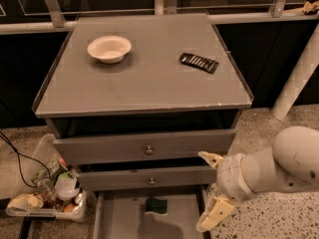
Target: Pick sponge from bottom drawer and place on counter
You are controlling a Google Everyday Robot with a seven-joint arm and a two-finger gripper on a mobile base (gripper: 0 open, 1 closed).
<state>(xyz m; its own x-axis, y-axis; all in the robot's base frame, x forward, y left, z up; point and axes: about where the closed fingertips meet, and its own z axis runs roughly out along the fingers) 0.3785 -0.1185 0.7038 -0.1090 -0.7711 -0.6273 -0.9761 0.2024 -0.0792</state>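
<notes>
Gripper (211, 188) position: at the right front of the cabinet, level with the middle drawer face and just above the right wall of the bottom drawer (122, 220). Its two pale fingers stand wide apart, one above the other, and hold nothing; this spread probably prepares them to straddle the sponge. The bottom drawer is pulled out, exposing its flat grey floor to access from above. The sponge (157, 204) lies on that floor near the back, just below the middle drawer front, left of the gripper and apart from it. It shows a dark green top face, compact and roughly rectangular. The counter (149, 83) carries a white bowl (109, 49) and a flat black ridged object (199, 62).
</notes>
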